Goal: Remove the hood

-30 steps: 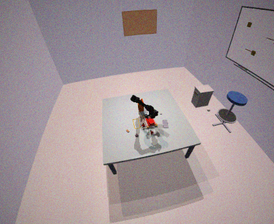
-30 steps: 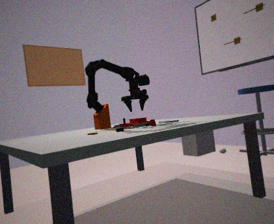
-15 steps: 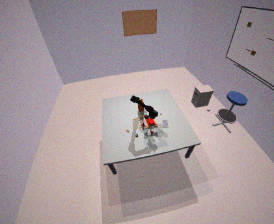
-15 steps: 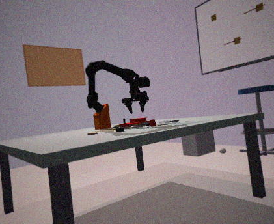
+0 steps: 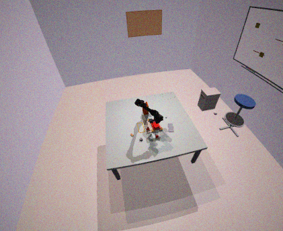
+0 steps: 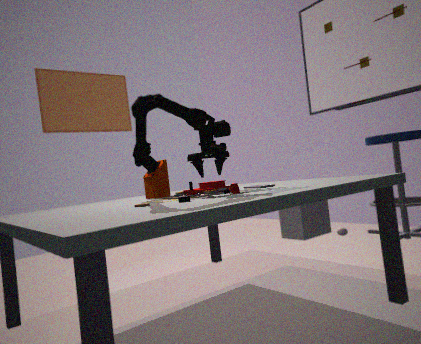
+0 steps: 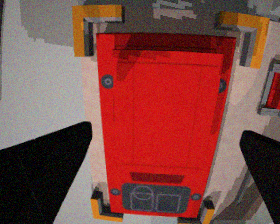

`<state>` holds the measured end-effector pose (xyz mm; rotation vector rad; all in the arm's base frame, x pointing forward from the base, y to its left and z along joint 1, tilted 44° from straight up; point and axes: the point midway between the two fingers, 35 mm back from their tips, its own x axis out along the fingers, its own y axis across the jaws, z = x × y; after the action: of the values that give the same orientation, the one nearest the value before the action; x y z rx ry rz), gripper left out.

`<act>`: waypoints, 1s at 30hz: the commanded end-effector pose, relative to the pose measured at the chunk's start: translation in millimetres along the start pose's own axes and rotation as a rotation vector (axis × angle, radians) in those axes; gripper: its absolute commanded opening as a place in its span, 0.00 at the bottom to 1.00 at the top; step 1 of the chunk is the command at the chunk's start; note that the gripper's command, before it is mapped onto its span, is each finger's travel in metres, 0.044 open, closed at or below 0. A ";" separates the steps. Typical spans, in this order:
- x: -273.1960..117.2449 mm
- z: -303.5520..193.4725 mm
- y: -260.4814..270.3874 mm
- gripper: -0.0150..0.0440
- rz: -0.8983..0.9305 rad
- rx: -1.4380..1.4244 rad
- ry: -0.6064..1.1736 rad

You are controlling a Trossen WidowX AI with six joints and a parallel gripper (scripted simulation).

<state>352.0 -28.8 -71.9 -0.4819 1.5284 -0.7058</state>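
arm [image 5: 148,109] over toy car [image 5: 154,125] | table [image 5: 122,151] mid-room | stool [image 5: 244,101] right

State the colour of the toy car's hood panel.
Bright red hood, seen best in the wrist view.
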 end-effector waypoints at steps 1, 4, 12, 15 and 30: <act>6.3 -2.3 0.5 1.00 -0.008 -0.011 0.005; 8.6 -2.5 0.6 1.00 -0.008 -0.011 0.005; 14.9 -2.8 0.7 1.00 -0.009 -0.011 0.005; 17.2 -2.9 0.7 1.00 -0.009 -0.011 0.005; 23.2 -3.1 0.7 1.00 -0.010 -0.011 0.005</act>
<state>348.0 -41.9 -87.2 -0.4859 1.5327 -0.7076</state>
